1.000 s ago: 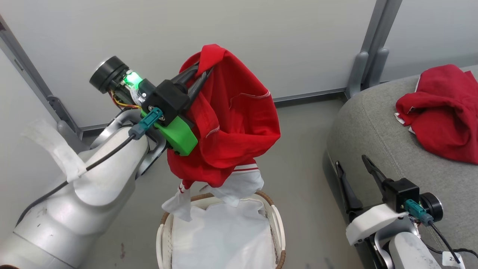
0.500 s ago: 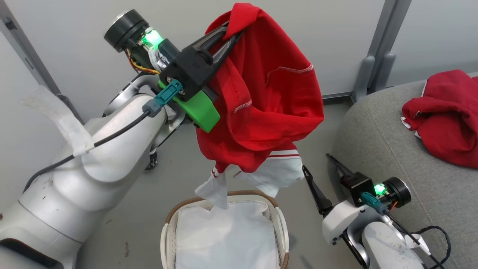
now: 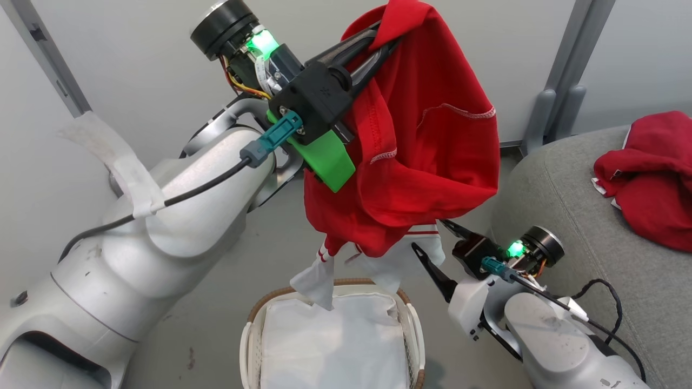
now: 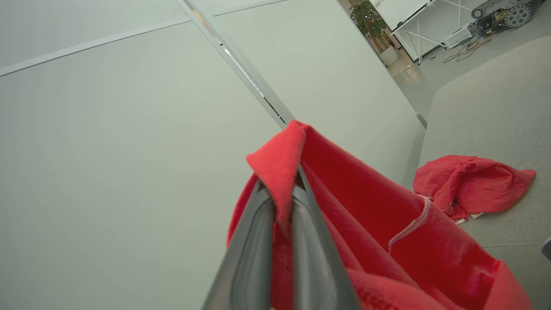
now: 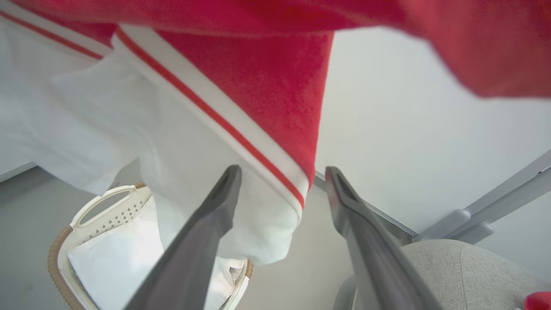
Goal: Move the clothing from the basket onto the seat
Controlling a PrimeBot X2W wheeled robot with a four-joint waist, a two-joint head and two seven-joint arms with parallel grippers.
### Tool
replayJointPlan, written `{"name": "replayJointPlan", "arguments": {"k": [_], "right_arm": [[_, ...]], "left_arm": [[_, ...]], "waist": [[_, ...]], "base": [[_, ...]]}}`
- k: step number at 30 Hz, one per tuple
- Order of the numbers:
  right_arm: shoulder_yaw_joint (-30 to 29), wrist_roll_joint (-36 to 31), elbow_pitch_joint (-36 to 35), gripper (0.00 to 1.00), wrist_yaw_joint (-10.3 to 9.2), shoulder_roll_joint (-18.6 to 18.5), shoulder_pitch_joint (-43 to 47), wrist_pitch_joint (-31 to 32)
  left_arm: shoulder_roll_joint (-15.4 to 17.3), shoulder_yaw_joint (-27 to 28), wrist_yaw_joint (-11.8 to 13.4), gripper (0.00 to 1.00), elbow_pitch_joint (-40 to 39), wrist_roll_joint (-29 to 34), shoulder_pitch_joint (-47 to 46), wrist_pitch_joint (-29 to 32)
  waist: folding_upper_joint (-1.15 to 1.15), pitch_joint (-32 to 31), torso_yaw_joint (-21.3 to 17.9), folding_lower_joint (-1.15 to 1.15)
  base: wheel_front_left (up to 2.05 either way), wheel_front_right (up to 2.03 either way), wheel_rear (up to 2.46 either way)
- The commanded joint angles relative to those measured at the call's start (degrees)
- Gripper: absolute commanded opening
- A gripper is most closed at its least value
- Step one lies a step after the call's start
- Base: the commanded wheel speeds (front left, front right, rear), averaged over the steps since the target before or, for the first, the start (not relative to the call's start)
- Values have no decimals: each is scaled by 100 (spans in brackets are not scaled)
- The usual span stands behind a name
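Head view: the left jaws were clenched on a red garment (image 3: 427, 162) hanging above the basket (image 3: 247, 346). A second garment (image 3: 654, 178) already lay on the seat (image 3: 562, 205).
Left wrist view: the cloth was pinched tight.
Right wrist view: the right jaws stood released beside its white hem. Seemingly one transfer remained.

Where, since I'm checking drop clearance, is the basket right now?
In the head view the basket sits on the floor at bottom centre, below the red garment hanging from the left gripper, with the seat to its right.
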Motion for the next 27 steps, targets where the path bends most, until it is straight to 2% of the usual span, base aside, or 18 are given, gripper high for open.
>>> {"name": "replayJointPlan", "arguments": {"k": [1,5,9,12,22,23,25,27], "right_arm": [[246,178,64,100,-8,-116,-142,-3],[1024,699,189,100,-8,-328,-431,-2],[1414,1060,191,100,-8,-458,-689,-2],[1391,1107,139,100,-8,-461,-834,-2],[1097,855,108,100,-8,-128,-891,-3],[1093,844,120,53,-8,-99,-909,-3],[1049,826,106,41,-8,-61,-937,-3],[963,785,54,35,-8,-36,-955,-2]], "left_arm": [[-35,-2,12,0,-28,-47,-101,-4],[-60,-24,12,0,-30,-85,-137,-4],[-73,-17,12,0,-29,-107,-151,-4],[-85,-11,12,0,-35,-117,-148,-4],[-138,-14,12,0,-49,-162,-160,-4],[-130,-5,12,0,-38,-170,-144,-4],[-120,12,12,0,-25,-180,-103,-4],[-119,27,12,0,-16,-168,-65,-4]], "waist": [[0,-16,29,0],[0,-36,60,0],[0,-30,72,0],[0,-13,78,0],[0,41,157,0],[0,47,160,0],[0,60,162,0],[0,76,164,0]], "base": [[0,0,0],[0,0,0],[0,0,0],[0,0,0],[0,0,0],[0,0,0],[0,0,0],[0,0,0]]}}
